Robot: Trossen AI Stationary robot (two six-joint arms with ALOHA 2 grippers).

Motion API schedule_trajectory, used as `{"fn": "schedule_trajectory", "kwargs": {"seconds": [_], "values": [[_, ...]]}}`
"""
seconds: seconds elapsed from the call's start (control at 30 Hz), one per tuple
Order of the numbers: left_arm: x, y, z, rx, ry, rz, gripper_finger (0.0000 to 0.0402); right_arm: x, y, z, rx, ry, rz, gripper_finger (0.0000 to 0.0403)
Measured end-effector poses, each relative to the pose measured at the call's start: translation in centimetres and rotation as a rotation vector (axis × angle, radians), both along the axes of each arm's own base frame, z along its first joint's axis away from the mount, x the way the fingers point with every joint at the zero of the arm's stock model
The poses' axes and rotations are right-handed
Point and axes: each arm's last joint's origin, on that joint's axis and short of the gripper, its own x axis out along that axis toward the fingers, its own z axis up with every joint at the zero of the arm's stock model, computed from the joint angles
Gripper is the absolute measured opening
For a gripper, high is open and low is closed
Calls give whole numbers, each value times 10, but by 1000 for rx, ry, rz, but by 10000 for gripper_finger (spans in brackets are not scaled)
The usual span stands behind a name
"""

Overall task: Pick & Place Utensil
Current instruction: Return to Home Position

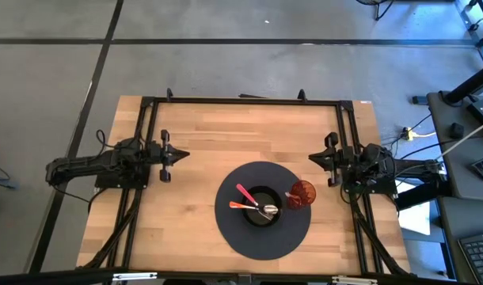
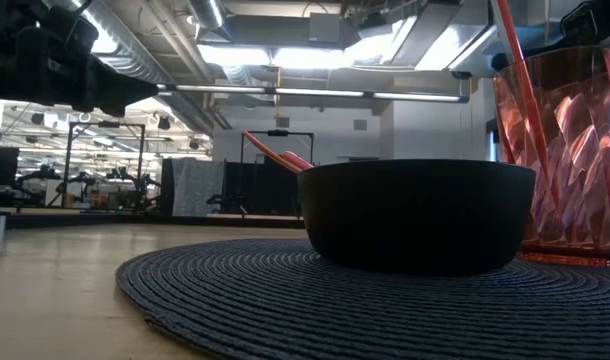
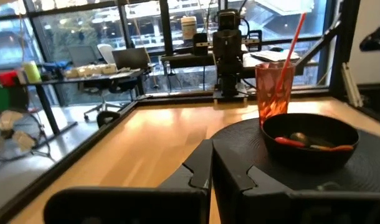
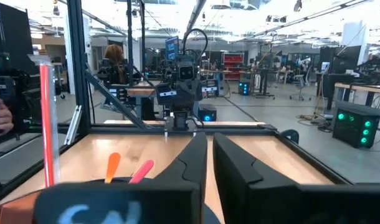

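Heads of the pink plastic fork [image 1: 245, 193] and the orange-handled spoon [image 1: 243, 206] are hard to make out. They lie down inside the round matte black bowl [image 1: 249, 219], and from overhead only a pale, shiny patch shows where the two meet. From table height the bowl wall hides both utensils apart from the thin handle ends slanting up over its rim. In the right wrist view the gripper's own body covers the bowl, so only the orange and pink handle tips show.

The tall faceted cup of translucent red-orange plastic [image 1: 303, 192] stands just beside the bowl on the right arm's side. In the low view it reaches the picture's right edge. A straight orange straw [image 3: 292, 45] leans in it, rising well above the rim. Where its lower end rests cannot be seen clearly through the facets.

Bowl and cup both sit on a dark round placemat of coarse woven cord [image 1: 230, 229], ribbed in concentric rings. The mat lies on the light, planked wooden table top [image 1: 210, 134], which is bordered by a black metal frame [image 1: 241, 101].

The left gripper [image 1: 186, 154] hangs over the table's left side, well apart from the mat. Its dark angular fingers [image 3: 199, 168] are drawn together with only a thin slit between them, and they hold nothing. The right gripper [image 1: 311, 158] is over the right side, near the cup but not touching it. Its fingers [image 4: 190, 162] are likewise pressed close together and empty.
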Motion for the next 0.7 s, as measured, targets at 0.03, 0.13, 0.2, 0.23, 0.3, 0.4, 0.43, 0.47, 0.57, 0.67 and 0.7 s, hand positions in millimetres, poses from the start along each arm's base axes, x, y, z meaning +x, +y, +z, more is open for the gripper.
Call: {"fn": "schedule_trajectory", "kwargs": {"seconds": [0.03,0.13,0.2,0.23,0.3,0.4,0.43,0.47,0.57,0.67,0.7], "values": [[0,0,0,-17,-2,0,3,0,0,0,0,0,0,30],[0,0,0,-44,-6,0,2,0,0,-1,6,11,1,32],[0,0,0,-45,-6,0,2,0,0,-2,6,20,1,33],[0,0,0,-45,-6,0,3,0,0,-2,6,21,1,33],[0,0,0,-46,-6,0,5,0,0,-2,3,24,0,34],[0,0,0,-46,-7,1,8,0,0,-3,6,27,1,34],[0,0,0,-45,-6,1,8,0,0,-3,5,27,1,34],[0,0,0,-45,-6,1,8,0,0,-3,3,27,0,34],[0,0,0,-45,-6,2,6,0,0,-3,7,27,1,34],[0,0,0,-45,-6,2,6,0,0,-3,3,27,0,35],[0,0,0,-45,-6,2,7,0,0,-3,3,27,0,35]]}}
